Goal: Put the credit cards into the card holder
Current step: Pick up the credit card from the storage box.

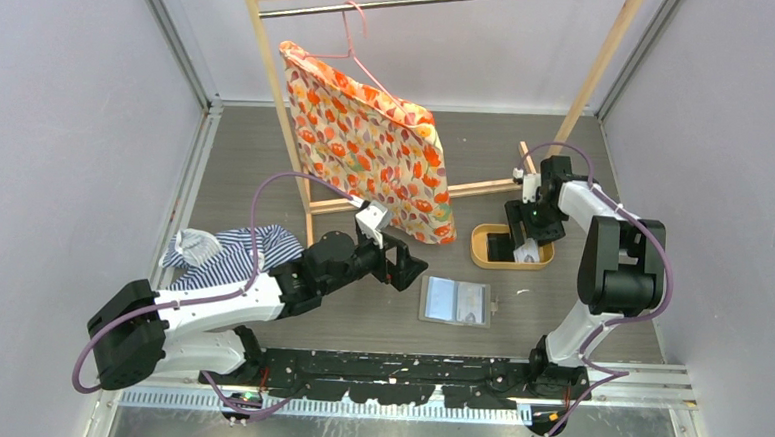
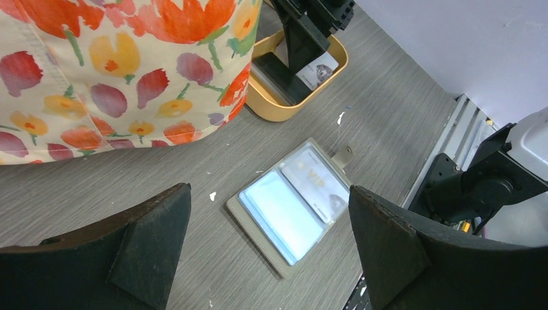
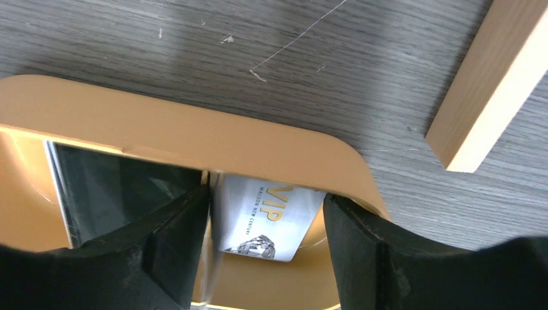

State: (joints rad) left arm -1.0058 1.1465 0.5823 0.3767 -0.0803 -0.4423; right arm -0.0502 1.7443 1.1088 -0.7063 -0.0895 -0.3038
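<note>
I am working on a grey, wood-grained table (image 1: 266,162) with pale scuffs. At the far side stands a pale wooden rack (image 1: 269,72) with a metal rod. A thin pink wire hanger (image 1: 353,26) on it carries a floral cloth (image 1: 367,142) in orange, red and purple. A crumpled blue-and-white striped shirt (image 1: 232,250) lies at the left.

My left gripper (image 1: 413,268) hangs above the table just left of the card holder (image 1: 456,302). Its matte black wedge fingers are spread wide with nothing between them. The holder lies open and flat near the middle, a taupe square with glossy, pale bluish sleeves and a small snap tab at its right edge. A pale card (image 2: 316,184) with gold lettering sits in the right sleeve.

Farther back and to the right is a smooth tan tray (image 1: 496,265) with rounded corners. My right gripper (image 3: 266,206) reaches down into it, fingers apart on either side of a white card (image 3: 271,219) printed with gold letters and a grey emblem. I cannot tell whether they touch its edges. A shiny black card (image 3: 110,187) lies in the tray beside the white one.
</note>
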